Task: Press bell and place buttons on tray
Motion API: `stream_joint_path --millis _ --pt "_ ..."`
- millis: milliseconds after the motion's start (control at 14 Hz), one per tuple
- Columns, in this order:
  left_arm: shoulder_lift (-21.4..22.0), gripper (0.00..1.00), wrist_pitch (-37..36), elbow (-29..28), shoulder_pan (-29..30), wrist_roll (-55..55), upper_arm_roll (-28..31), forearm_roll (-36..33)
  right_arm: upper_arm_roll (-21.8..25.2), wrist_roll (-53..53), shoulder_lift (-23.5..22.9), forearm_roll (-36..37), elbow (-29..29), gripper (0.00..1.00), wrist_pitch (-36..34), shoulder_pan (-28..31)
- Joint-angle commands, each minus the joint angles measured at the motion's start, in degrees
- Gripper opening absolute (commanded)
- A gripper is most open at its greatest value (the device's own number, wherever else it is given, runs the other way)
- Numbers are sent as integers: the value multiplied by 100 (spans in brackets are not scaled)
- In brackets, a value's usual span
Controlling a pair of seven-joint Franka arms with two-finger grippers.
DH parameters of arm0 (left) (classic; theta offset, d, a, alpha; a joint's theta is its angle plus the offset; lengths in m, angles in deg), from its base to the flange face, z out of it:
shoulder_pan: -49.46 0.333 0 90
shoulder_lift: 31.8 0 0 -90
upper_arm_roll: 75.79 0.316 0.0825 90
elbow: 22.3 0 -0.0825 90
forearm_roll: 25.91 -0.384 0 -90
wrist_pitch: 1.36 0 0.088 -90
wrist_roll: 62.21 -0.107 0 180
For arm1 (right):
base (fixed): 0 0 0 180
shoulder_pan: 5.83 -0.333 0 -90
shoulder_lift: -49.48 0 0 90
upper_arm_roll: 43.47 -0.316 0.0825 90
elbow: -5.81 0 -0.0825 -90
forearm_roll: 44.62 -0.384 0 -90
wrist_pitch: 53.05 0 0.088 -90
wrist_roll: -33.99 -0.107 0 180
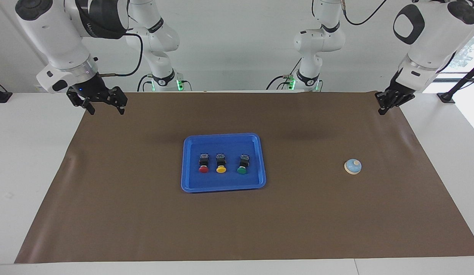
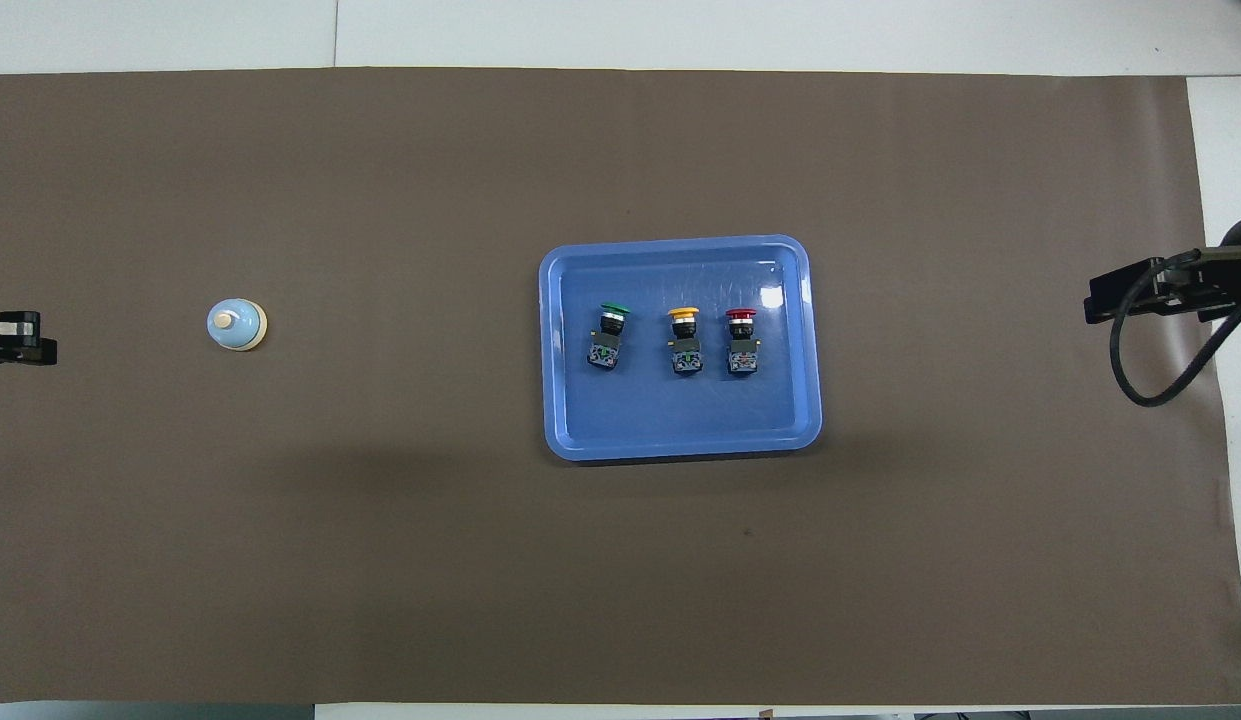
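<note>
The blue tray (image 1: 222,142) (image 2: 680,425) lies mid-mat with all three buttons in a row on it: red (image 1: 203,164) (image 2: 742,340), yellow (image 1: 220,164) (image 2: 684,340) and green (image 1: 242,165) (image 2: 608,336). The bell (image 1: 352,167) (image 2: 237,325), blue-domed on a cream base, stands alone toward the left arm's end of the table. My left gripper (image 1: 382,108) (image 2: 20,340) is shut, holds nothing, and hangs high over the mat's edge at that end. My right gripper (image 1: 106,109) (image 2: 1130,292) waits open and empty above the mat's edge at the right arm's end.
A brown mat (image 1: 145,221) (image 2: 380,560) covers most of the white table (image 1: 30,160). A black cable (image 2: 1165,370) loops from the right gripper. A black stand (image 1: 456,89) sits off the mat at the left arm's end.
</note>
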Motion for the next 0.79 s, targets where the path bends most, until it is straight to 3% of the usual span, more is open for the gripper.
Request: stream_joint_path --millis 0,716 --pt "112 100 -195 -48 -52 42 -50 86 -69 -32 68 -25 72 100 29 61" --pt "-108 100 -785 506 -78 33 -68 86 -69 -32 59 -25 72 100 29 61"
